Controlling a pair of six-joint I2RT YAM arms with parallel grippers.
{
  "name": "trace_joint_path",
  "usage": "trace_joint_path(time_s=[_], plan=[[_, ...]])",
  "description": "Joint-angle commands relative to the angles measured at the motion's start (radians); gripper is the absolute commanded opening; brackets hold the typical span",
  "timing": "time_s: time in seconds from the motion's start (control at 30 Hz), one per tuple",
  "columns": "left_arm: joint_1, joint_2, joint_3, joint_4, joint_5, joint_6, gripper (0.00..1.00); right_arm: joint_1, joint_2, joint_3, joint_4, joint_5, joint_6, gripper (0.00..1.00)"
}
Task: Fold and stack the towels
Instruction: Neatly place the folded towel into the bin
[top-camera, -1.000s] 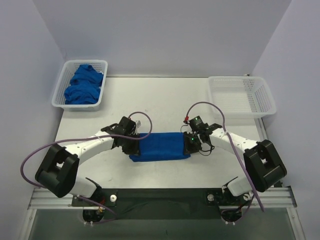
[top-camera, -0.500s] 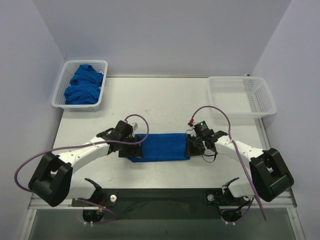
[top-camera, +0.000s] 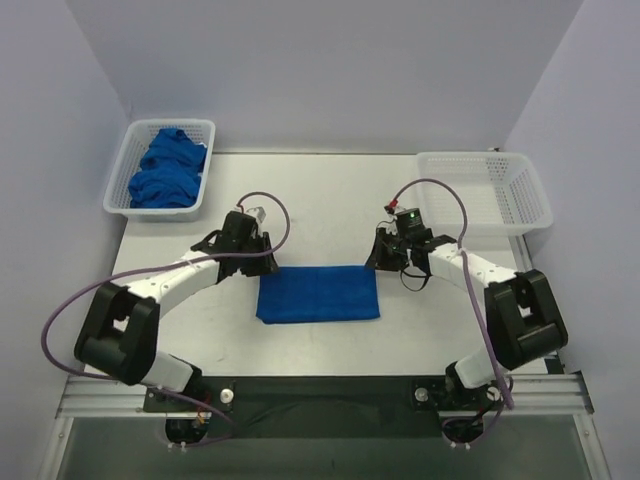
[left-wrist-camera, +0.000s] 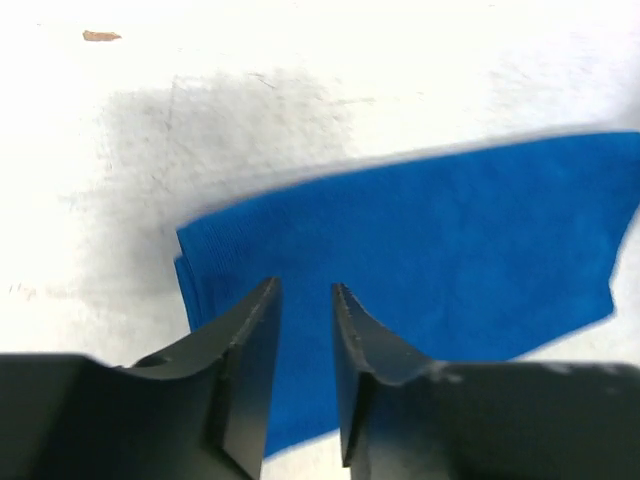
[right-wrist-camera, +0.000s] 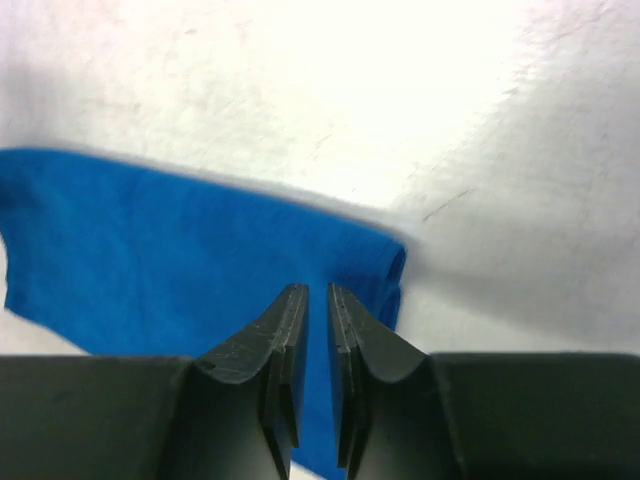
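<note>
A folded blue towel (top-camera: 318, 293) lies flat on the white table, in front of the arms. My left gripper (top-camera: 263, 264) hovers at the towel's far left corner, jaws a little apart and empty. In the left wrist view the towel (left-wrist-camera: 450, 230) lies below and beyond the gripper (left-wrist-camera: 304, 290). My right gripper (top-camera: 380, 259) hovers at the towel's far right corner, jaws narrowly apart and empty. In the right wrist view the towel's folded edge (right-wrist-camera: 150, 240) lies under the gripper (right-wrist-camera: 315, 292). More crumpled blue towels (top-camera: 168, 166) fill the basket at the back left.
A white basket (top-camera: 119, 190) at the back left holds the crumpled towels. A white basket (top-camera: 485, 192) with nothing in it stands at the back right. Purple cables loop over both arms.
Both grippers have let go of the towel's ends and drawn back toward its far edge. The towel now lies flat and about as wide as before.
</note>
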Motion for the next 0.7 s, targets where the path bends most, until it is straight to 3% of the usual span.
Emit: trace_joint_path(time_s=[0.0,0.13,0.23,0.27,0.3,0.4,0.43,0.5,0.53,0.67], plan=[[0.026,0.098,0.028,0.123,-0.004,0.015,0.35,-0.047,0.104,0.018,0.099,-0.014,0.038,0.15],[0.043,0.184,0.011,0.139,-0.025,-0.005,0.31,-0.083,0.192,0.004,0.139,-0.013,0.065,0.13],[0.057,0.165,-0.012,0.123,-0.031,-0.018,0.34,-0.089,0.195,-0.011,0.131,0.009,0.061,0.13],[0.056,0.147,-0.013,0.113,-0.034,-0.013,0.38,-0.089,0.161,-0.011,0.110,0.019,0.056,0.13],[0.044,0.104,-0.015,0.111,-0.044,-0.007,0.51,-0.089,0.143,-0.008,0.095,0.030,0.042,0.14],[-0.002,0.018,0.020,0.050,-0.123,0.030,0.68,-0.089,0.036,0.010,0.007,0.091,0.027,0.20],[-0.057,0.003,0.064,0.025,-0.175,0.066,0.79,-0.089,0.008,0.013,-0.010,0.107,0.019,0.25],[-0.130,-0.020,0.109,-0.038,-0.278,0.102,0.89,-0.089,-0.075,0.015,-0.086,0.167,0.015,0.44],[-0.194,-0.026,0.135,-0.065,-0.298,0.129,0.93,-0.090,-0.124,0.015,-0.137,0.194,0.007,0.59],[-0.368,0.004,0.268,-0.108,-0.396,0.183,0.98,-0.099,-0.227,0.003,-0.273,0.332,0.001,0.89]])
